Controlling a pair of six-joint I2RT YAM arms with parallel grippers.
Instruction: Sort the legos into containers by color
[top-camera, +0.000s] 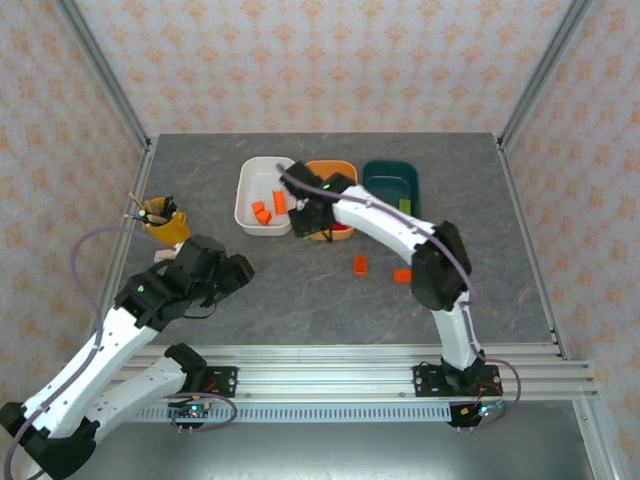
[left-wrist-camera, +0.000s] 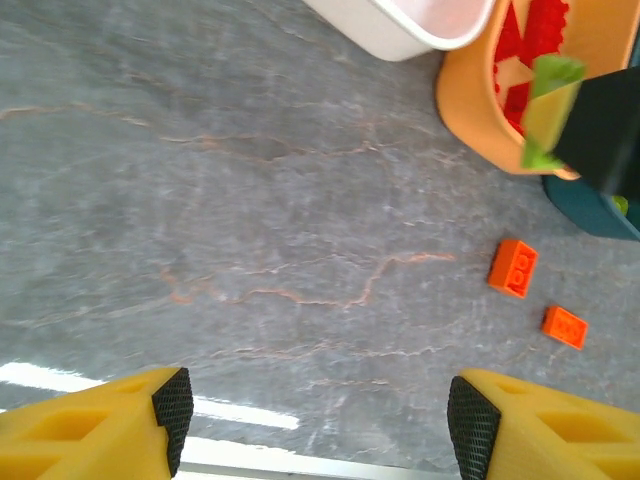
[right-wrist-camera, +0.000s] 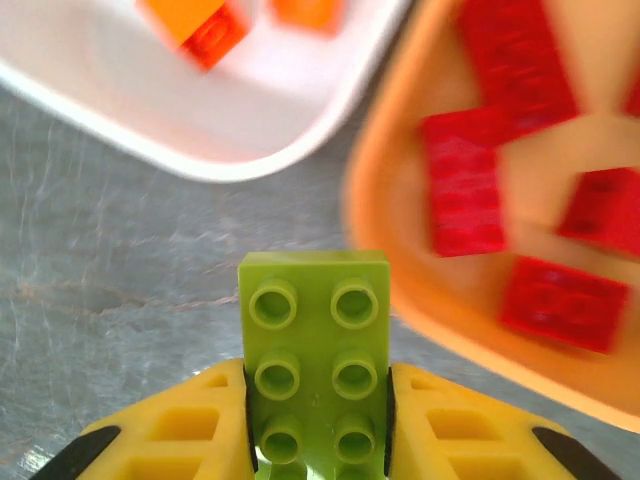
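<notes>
My right hand (right-wrist-camera: 318, 425) is clamped on a green lego (right-wrist-camera: 315, 340), one finger flat against each long side and the studs facing the wrist camera, so the brick sits square and shouldn't twist as I carry it. From overhead, that hand (top-camera: 305, 215) hangs above the desk (top-camera: 200, 170) at the near rims of the white tub (top-camera: 245, 190) and the orange tub (top-camera: 332, 166). Neither suits this colour: the white one holds orange bricks (top-camera: 265, 210) and the orange one holds red bricks (right-wrist-camera: 470, 190). I judge the dark teal tub (top-camera: 390, 170), on the far side of the orange one, to be the green's home. My left hand (left-wrist-camera: 315, 410) waits high over bare desk, its jaws apart and empty, well back from the tubs so the arms don't cross. Two loose orange legos (left-wrist-camera: 513, 267) lie on the desk just right of it, and I think they come next.
</notes>
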